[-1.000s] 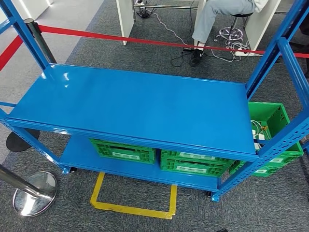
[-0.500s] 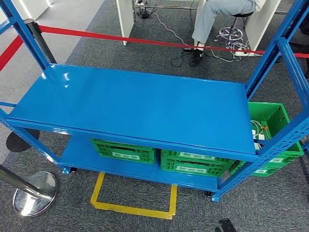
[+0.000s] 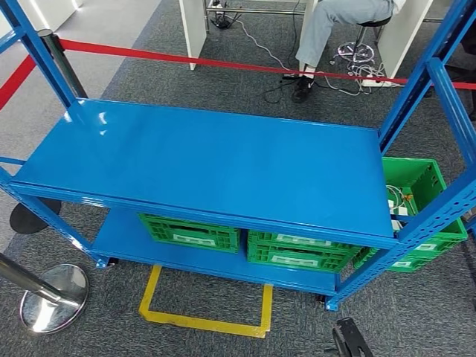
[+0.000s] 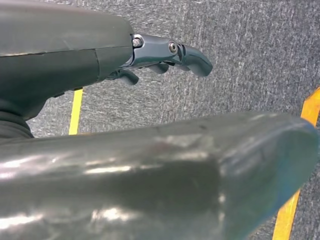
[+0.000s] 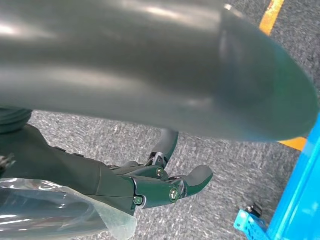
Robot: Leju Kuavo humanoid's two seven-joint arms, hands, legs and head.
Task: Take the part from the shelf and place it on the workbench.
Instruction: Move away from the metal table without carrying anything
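The blue shelf [image 3: 213, 160] stands in front of me, its top board bare. Three green crates [image 3: 190, 232] [image 3: 297, 251] sit on the lower board, and I cannot make out their contents. Another green crate [image 3: 418, 186] at the shelf's right end holds white cables and small items. I cannot tell which item is the part. My right hand [image 3: 349, 341] shows dark at the bottom edge, below the shelf's right front foot. In the right wrist view that hand [image 5: 151, 187] holds nothing, its fingers apart over carpet. My left hand [image 4: 113, 55] stretches its fingers [image 4: 188, 54] over carpet, holding nothing.
Blue uprights [image 3: 418, 85] rise at the shelf's ends. A yellow floor marking [image 3: 207, 321] lies before the shelf. A chrome post base [image 3: 53, 297] stands at the front left. Red barrier tape [image 3: 224, 63] runs behind, and a seated person [image 3: 331, 22] is beyond it.
My right hand has risen into the bottom edge of the head view, a little further in than half a second ago. The shelf and crates have not moved.
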